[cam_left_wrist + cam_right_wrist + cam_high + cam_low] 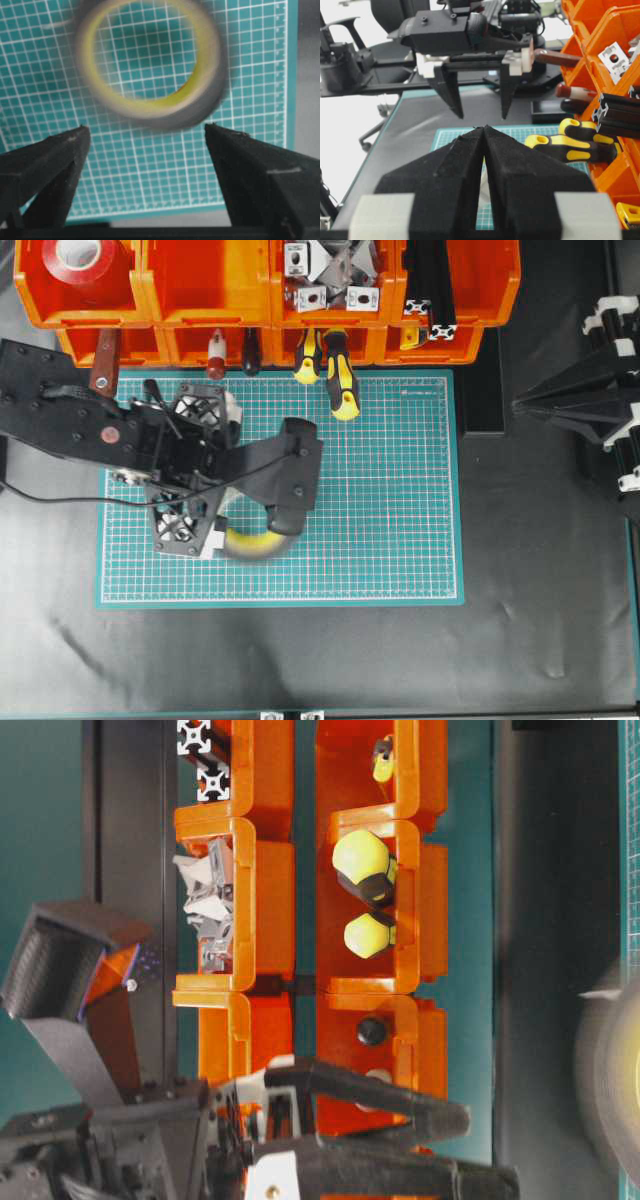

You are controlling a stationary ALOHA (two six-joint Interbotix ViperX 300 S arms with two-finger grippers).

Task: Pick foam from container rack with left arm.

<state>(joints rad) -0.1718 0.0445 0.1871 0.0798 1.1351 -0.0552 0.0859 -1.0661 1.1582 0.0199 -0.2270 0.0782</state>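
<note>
The foam (165, 119), a black roll with a cream-yellow inner ring, shows blurred over the green mat just beyond my left fingertips and touches neither finger. In the overhead view the foam (252, 543) sits at the mat's lower left, partly under the wrist. It also shows at the right edge of the table-level view (610, 1070). My left gripper (146, 126) is open wide and empty; it also shows in the overhead view (222, 473) and the right wrist view (481, 116). The orange container rack (145, 300) runs along the back. My right gripper (484, 128) is shut and empty at the right (522, 400).
The green cutting mat (400, 490) lies on the black table. A red tape roll (80, 255) sits in the left bin, metal brackets (330, 275) and black extrusions (430, 290) further right. Yellow-handled tools (340, 385) stick out over the mat's back edge.
</note>
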